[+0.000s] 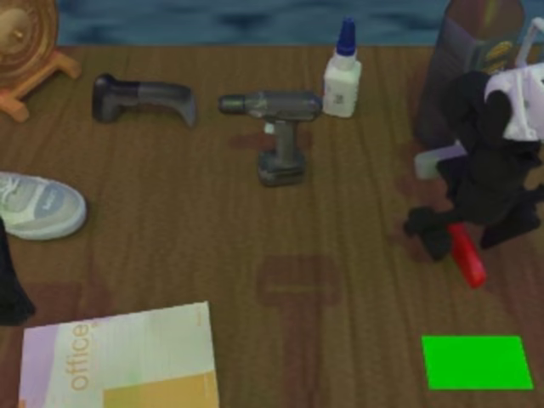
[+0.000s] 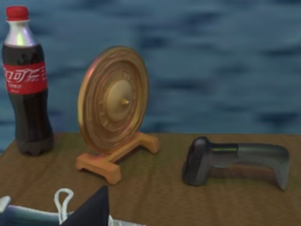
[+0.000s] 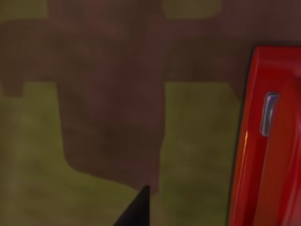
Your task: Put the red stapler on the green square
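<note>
Soft, even light (all views blurry); faint arm shadows on the table (image 1: 212, 221).

Word "office" printed sideways on box (image 1: 119, 361), well apart from left gripper (image 1: 10, 297). White script on red label of cola bottle (image 2: 26, 80), far from same gripper, possibly Chinese Coca-Cola lettering. Canister (image 1: 476, 51) label beyond right gripper (image 1: 438, 234) unreadable.

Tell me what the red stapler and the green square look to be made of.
Red stapler: likely glossy plastic or painted metal; it shows bright streaks and a small silvery inset. Green square: flat, matte, uniform colour with no thickness or sheen, like paper or a painted patch.
</note>
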Controlling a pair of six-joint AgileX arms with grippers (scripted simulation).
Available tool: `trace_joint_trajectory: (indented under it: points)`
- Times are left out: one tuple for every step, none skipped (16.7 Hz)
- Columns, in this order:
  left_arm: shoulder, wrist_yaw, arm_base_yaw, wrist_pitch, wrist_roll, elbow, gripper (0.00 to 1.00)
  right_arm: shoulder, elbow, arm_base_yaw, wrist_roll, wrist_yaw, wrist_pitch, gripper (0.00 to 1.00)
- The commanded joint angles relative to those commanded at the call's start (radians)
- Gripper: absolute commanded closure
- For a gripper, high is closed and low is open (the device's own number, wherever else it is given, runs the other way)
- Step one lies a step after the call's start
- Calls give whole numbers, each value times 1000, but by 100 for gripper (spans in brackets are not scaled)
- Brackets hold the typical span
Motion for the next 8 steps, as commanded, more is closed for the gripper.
trace_joint_trajectory:
  points:
    - [0, 0, 0, 0, 0, 0, 0, 0, 0, 0, 0, 0, 0, 53]
    - [0, 0, 0, 0, 0, 0, 0, 0, 0, 0, 0, 0, 0, 60]
    - [0, 0, 0, 0, 0, 0, 0, 0, 0, 0, 0, 0, 0, 68]
    - [0, 0, 0, 0, 0, 0, 0, 0, 0, 0, 0, 0, 0, 75]
    - [0, 0, 0, 0, 0, 0, 0, 0, 0, 0, 0, 0, 0, 83]
    - [0, 0, 0, 0, 0, 0, 0, 0, 0, 0, 0, 0, 0, 90]
    - [0, 0, 0, 0, 0, 0, 0, 0, 0, 0, 0, 0, 0, 98]
    - [0, 0, 0, 0, 0, 0, 0, 0, 0, 0, 0, 0, 0, 100]
